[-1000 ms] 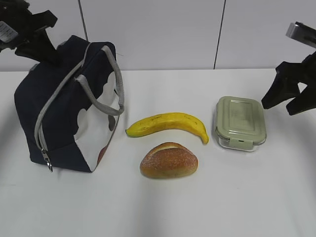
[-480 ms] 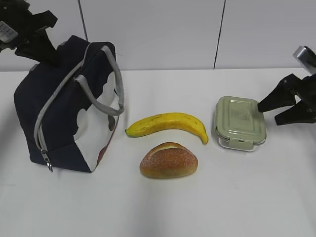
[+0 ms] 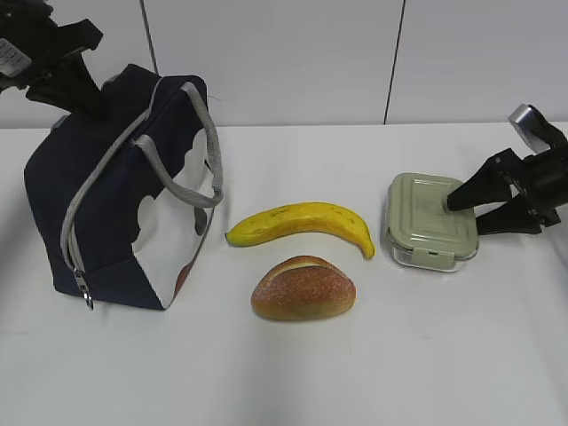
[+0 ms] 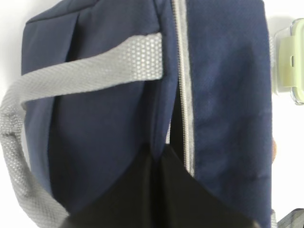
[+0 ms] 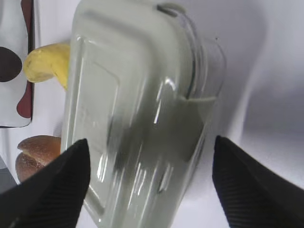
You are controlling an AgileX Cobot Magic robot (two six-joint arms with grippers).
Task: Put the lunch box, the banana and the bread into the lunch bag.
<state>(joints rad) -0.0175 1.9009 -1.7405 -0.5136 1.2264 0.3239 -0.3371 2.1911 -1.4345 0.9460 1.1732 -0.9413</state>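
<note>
The navy lunch bag (image 3: 106,195) stands at the left, its grey zipper (image 4: 183,85) running along the top. The banana (image 3: 302,220) lies mid-table with the bread (image 3: 303,288) in front of it. The green-lidded lunch box (image 3: 430,220) sits to the right. My right gripper (image 3: 464,218) is open and low over the box's right end. In the right wrist view its fingers (image 5: 47,190) flank the lunch box (image 5: 133,95) without touching it. My left gripper (image 3: 84,96) is at the bag's top rear corner. In the left wrist view it (image 4: 159,154) is shut, tips against the fabric beside the zipper.
The bag's grey strap handles (image 3: 200,169) hang over its right side. A white wall stands close behind the table. The right wrist view also shows the banana tip (image 5: 45,66), the bread (image 5: 35,152) and the bag's white panel (image 5: 14,61).
My right gripper has come down and to the left, from above the table's right edge to the lunch box's right end. The left gripper and all objects have stayed still.
</note>
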